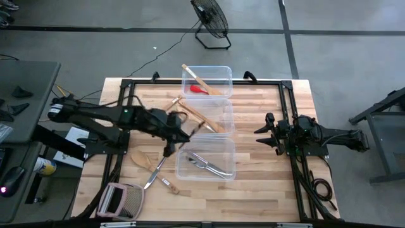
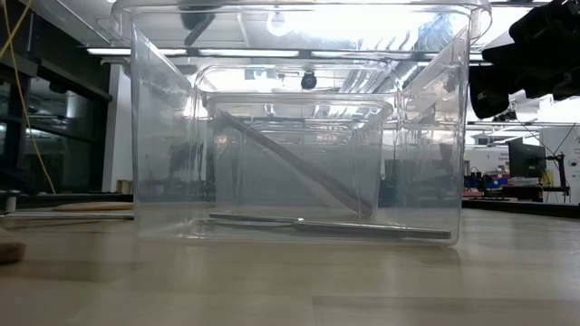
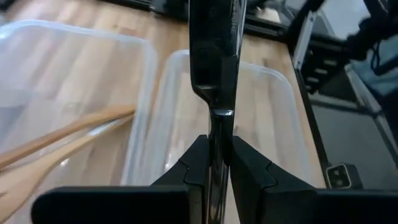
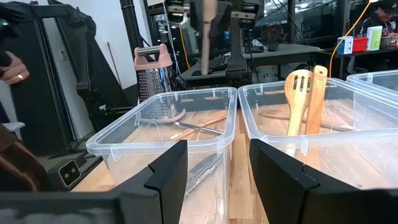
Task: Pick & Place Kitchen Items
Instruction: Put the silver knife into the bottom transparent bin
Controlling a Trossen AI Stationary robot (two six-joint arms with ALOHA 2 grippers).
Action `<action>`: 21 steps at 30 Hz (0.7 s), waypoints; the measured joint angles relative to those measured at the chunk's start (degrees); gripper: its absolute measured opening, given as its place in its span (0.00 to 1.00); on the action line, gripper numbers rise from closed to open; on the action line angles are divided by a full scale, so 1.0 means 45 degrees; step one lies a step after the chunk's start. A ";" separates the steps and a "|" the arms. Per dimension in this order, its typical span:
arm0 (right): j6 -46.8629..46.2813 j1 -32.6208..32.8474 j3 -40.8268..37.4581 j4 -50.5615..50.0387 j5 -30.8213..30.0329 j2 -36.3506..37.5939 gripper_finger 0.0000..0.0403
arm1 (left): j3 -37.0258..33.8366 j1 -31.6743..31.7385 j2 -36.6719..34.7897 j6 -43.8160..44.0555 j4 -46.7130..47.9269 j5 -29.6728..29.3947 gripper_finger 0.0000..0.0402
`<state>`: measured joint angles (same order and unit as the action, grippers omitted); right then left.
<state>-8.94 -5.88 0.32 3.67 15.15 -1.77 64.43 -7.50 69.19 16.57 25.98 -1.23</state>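
Silver metal shows between the fingers of the left gripper (image 3: 214, 163), which are closed tight on the handle of a slim piece of metal cutlery (image 3: 213, 56); in the left wrist view it stands up from the pads, over the edge between two clear rectangular plastic tubs. From above, the left gripper (image 1: 171, 140) sits just beside the middle tub (image 1: 212, 117), which holds pale wooden spatulas (image 1: 199, 117) leaning across it. The near tub (image 1: 205, 158) holds more silver cutlery (image 1: 209, 166) lying flat on its floor. The far tub (image 1: 209, 81) holds a small red utensil (image 1: 199, 90) and a wooden spoon (image 1: 197, 79). On the light wooden table (image 1: 266, 190), to the left of the near tub, lie a pale wooden spoon (image 1: 140, 158) and a silver utensil (image 1: 154, 174), with a pink-handled grater (image 1: 120, 199) near the front corner. The right gripper (image 1: 262, 130) waits at the table's right side, well apart from the tubs, its fingers (image 4: 171, 171) partly open and holding nothing.
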 joint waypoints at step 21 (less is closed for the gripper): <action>0.0001 0.0002 0.0000 0.0020 -0.0002 -0.0002 0.41 | 0.3299 -0.1037 0.4100 -0.3314 0.3658 -0.0747 0.09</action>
<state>-8.93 -5.87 0.32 3.76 15.14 -1.78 79.27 -12.16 87.64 1.65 42.44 -4.59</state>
